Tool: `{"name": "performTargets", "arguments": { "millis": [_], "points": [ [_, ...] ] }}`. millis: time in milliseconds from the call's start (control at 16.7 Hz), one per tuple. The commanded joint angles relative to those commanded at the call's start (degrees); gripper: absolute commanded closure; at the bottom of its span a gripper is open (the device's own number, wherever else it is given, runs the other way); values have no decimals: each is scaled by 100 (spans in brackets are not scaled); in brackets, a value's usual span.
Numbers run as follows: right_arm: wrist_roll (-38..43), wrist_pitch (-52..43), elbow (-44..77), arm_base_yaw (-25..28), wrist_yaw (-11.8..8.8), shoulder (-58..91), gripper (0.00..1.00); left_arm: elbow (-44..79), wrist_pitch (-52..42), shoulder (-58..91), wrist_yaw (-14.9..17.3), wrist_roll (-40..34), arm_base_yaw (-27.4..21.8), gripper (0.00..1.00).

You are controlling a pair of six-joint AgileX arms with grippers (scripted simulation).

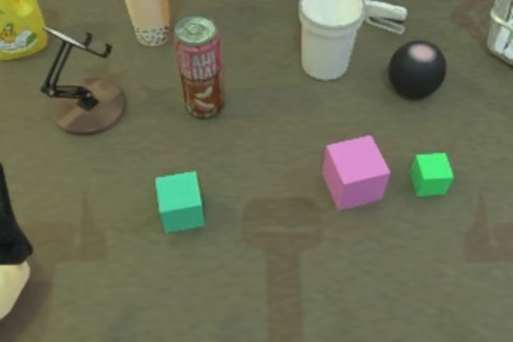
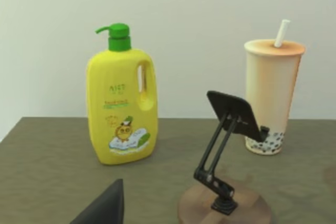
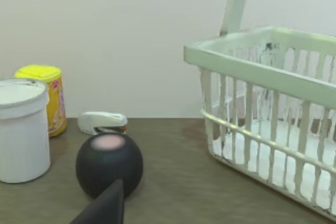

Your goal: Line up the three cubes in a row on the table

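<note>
Left arm sat at the left edge of the top view, only a dark and cream part of it showing; its gripper (image 2: pixel 105 205) appeared in the left wrist view as one dark fingertip, so I could not tell whether it was wide or narrow. Right gripper (image 3: pixel 105 205) likewise showed a single dark tip in the right wrist view, opening not readable; that arm was out of the top view. Neither held anything visible. On the table (image 1: pixel 96 294), the teal-green cube (image 1: pixel 179 201) stood alone left of centre, well apart from the pink cube (image 1: pixel 356 171), which sat right of centre with the bright green cube (image 1: pixel 432 174) just beside it on the right, not touching. All three rested flat on a face. Being cubes, none had a long axis; each was turned slightly off square to the table edge, the pink one most visibly. Judged as rigid, matte, light blocks, unlikely to slip or deform; best taken across two opposite vertical faces, jaws aligned to each cube's own yaw. Pink is the largest and would need the widest opening. Row not yet formed: teal-green lay a little nearer the front than the other two. Back clutter included a can (image 1: pixel 198 66) and a black ball (image 1: pixel 417 69).
</note>
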Motion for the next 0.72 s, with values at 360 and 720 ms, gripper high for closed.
{"name": "performTargets", "arguments": {
  "millis": [360, 720],
  "points": [
    [73, -376, 580, 99, 1, 593, 0, 0, 0, 0, 0, 0, 0, 0],
    [331, -1810, 2763, 480, -13, 3295, 0, 0, 0, 0, 0, 0, 0, 0]
  ]
}}
